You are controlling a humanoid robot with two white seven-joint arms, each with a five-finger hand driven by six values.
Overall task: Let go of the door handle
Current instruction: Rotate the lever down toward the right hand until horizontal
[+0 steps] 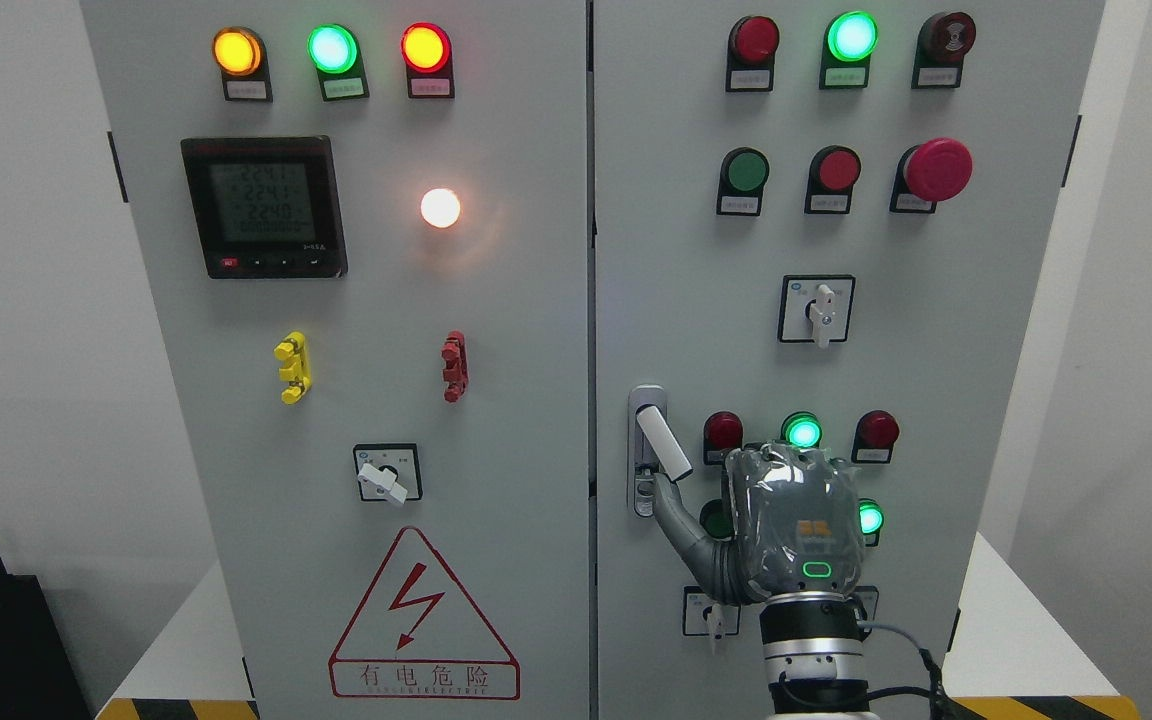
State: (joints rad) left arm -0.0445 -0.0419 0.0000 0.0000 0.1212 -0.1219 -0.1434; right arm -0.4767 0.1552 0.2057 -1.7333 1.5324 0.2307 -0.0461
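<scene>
Right robot hand (786,530) raised against the right cabinet door (836,330), back of hand to camera, thumb tip just under the tilted door handle (663,443), fingers hidden, grip state cannot be told, handle at door's left edge.

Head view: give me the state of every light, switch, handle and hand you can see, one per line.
Door handle: swung out, tilted.
Right hand: below the handle, one digit reaching its base; grasp unclear.
Left door top lamps: amber, green, red all lit.
White lamp: lit.
Meter: display on.
Right door top green lamp: lit.
Red lamp: dark.
Selector switch: knob pointing down.
</scene>
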